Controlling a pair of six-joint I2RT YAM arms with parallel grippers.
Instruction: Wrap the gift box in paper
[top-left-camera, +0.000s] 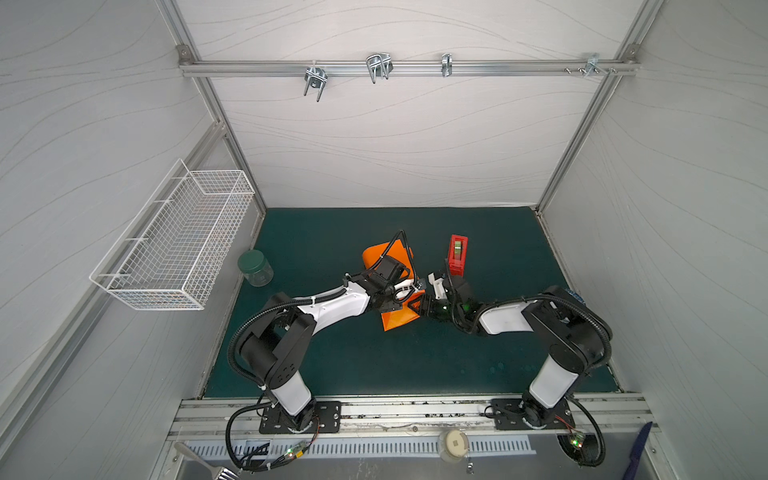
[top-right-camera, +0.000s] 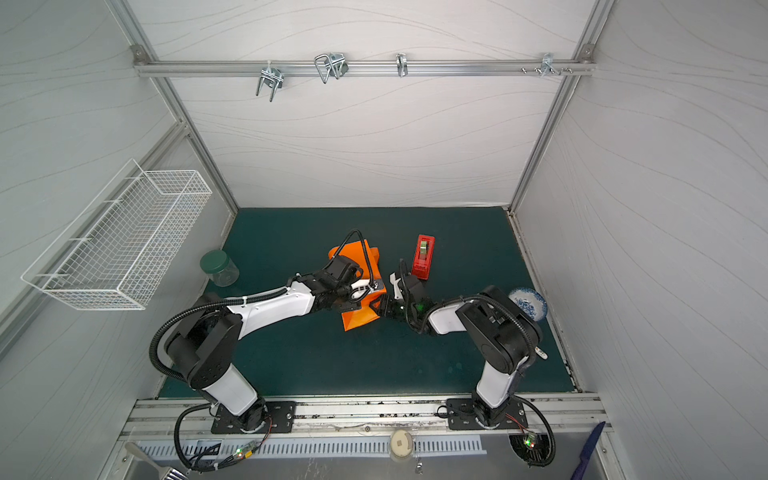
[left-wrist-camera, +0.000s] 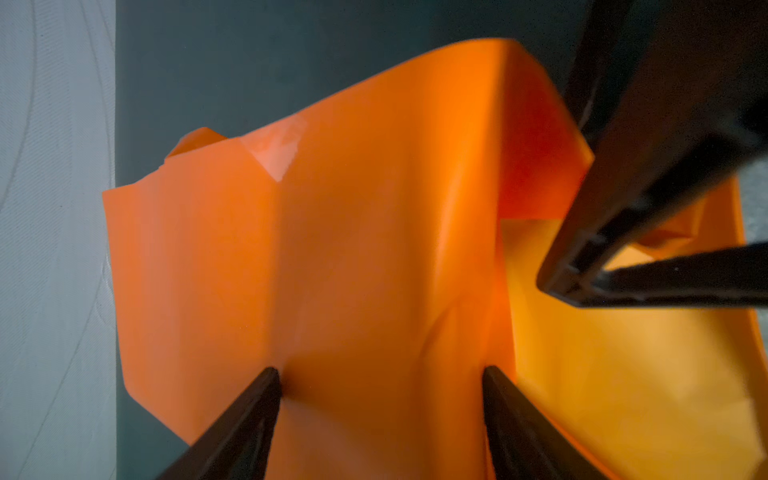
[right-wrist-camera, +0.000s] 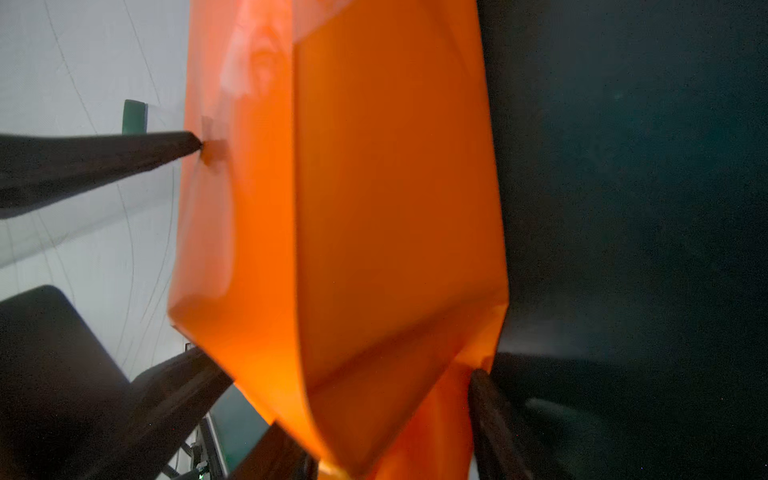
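Observation:
The orange paper (top-left-camera: 392, 322) (top-right-camera: 358, 320) lies folded into a bundle at the middle of the green mat. The gift box is hidden under it. My left gripper (top-left-camera: 399, 297) (left-wrist-camera: 380, 374) is part shut around the bundle, holding it between its fingers. My right gripper (top-left-camera: 420, 308) (right-wrist-camera: 382, 403) is at the bundle's right end. It is open, with a folded flap of the paper (right-wrist-camera: 386, 208) between its fingers. A glossy strip of tape (left-wrist-camera: 274, 149) shows on a far paper edge.
A red tape dispenser (top-left-camera: 457, 255) (top-right-camera: 423, 257) stands just behind the right gripper. A green-lidded jar (top-left-camera: 255, 268) sits at the mat's left edge below a white wire basket (top-left-camera: 174, 241). A blue-patterned dish (top-right-camera: 528, 303) lies behind the right arm.

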